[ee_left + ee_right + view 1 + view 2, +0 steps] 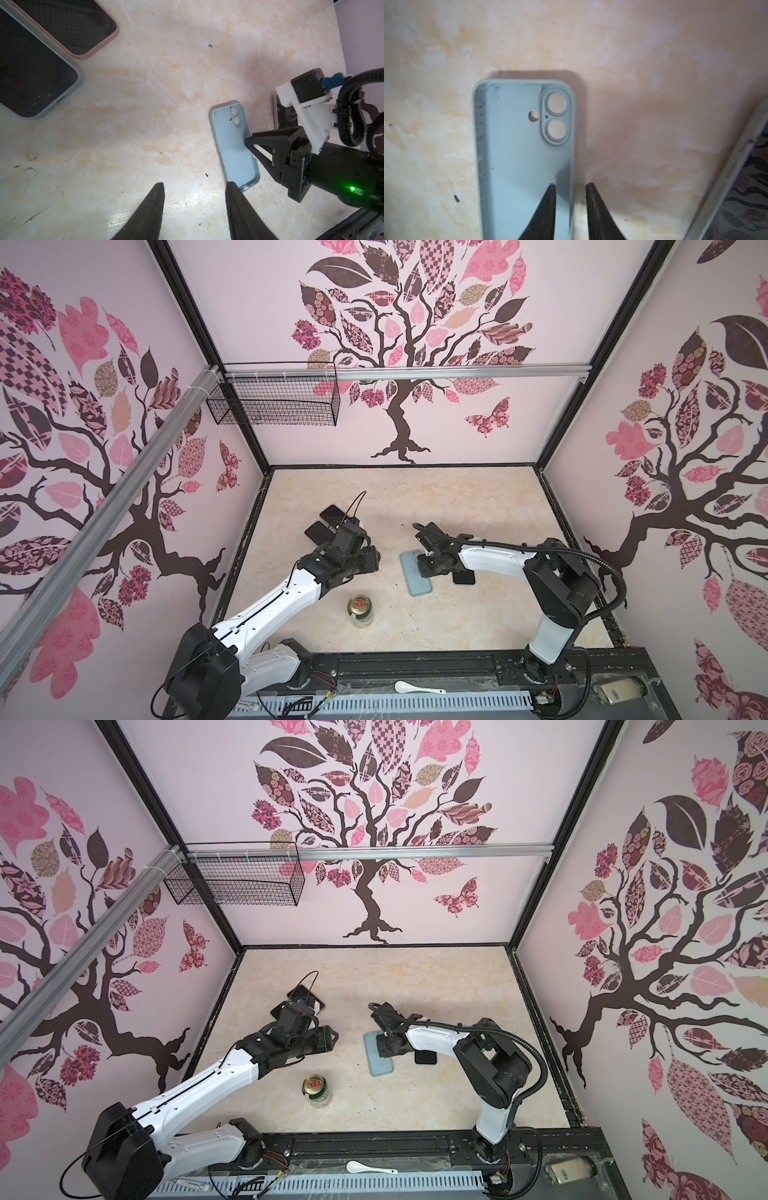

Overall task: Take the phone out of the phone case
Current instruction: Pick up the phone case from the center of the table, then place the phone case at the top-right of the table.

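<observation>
phone [463,577] lies bare on table [457,506], just beside empty case [525,155]. case looks light, soft-walled; phone looks stiff, slick. right gripper [570,185] straddles case's side wall, jaws apart. left gripper [194,185] spread, empty. you'd best pinch that wall mid-length.

Nothing here can be read properly. The drink can [360,610] has a red mark on its gold lid and print down its green side, both too small to make out. The label on the jar [618,691] is just a blur.
</observation>
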`<state>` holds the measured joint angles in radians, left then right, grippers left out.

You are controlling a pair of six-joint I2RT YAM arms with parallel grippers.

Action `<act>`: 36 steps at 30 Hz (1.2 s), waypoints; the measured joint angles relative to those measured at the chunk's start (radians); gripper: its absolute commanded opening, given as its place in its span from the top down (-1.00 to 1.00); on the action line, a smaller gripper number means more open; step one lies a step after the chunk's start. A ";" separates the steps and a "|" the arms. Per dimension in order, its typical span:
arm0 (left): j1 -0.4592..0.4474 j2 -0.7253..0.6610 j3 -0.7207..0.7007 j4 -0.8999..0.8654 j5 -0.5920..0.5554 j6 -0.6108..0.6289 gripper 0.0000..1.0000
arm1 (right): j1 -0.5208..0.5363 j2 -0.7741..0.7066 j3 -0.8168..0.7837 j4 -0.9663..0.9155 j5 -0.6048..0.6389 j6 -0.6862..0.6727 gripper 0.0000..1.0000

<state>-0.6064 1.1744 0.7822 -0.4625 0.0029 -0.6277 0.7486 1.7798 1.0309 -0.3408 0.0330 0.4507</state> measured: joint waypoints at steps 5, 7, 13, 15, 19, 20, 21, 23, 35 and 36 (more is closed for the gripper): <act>0.000 0.021 0.000 -0.008 0.002 0.002 -0.04 | 0.003 0.013 0.010 -0.008 0.002 0.000 0.63; 0.000 0.024 0.000 -0.008 0.003 0.002 -0.04 | 0.003 0.013 0.010 -0.008 0.003 0.002 0.67; 0.000 0.024 0.000 -0.007 0.002 0.008 -0.04 | 0.003 0.013 0.010 -0.012 0.007 0.020 0.85; 0.000 0.027 0.000 -0.006 0.002 0.012 -0.04 | 0.003 0.012 0.010 -0.014 0.007 0.027 0.93; 0.000 0.055 0.002 -0.003 0.002 0.026 -0.05 | 0.003 0.010 0.017 -0.024 0.008 0.040 1.00; 0.000 0.066 0.002 -0.003 0.002 0.028 -0.05 | 0.003 0.010 0.022 -0.031 0.008 0.040 1.00; 0.000 0.074 0.003 -0.003 0.002 0.030 -0.06 | 0.003 0.010 0.030 -0.039 0.008 0.040 1.00; 0.000 0.095 0.012 -0.003 0.002 0.032 -0.06 | -0.001 0.009 0.049 -0.050 0.010 0.040 1.00; 0.000 0.295 0.206 0.060 0.036 0.065 -0.08 | -0.215 -0.045 0.132 -0.084 -0.011 -0.021 1.00; 0.000 0.328 0.230 0.067 0.042 0.071 -0.08 | -0.239 -0.045 0.150 -0.092 -0.011 -0.032 1.00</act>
<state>-0.6064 1.5021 1.0122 -0.3958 0.0452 -0.5568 0.5095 1.7348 1.1812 -0.4332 0.0219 0.4187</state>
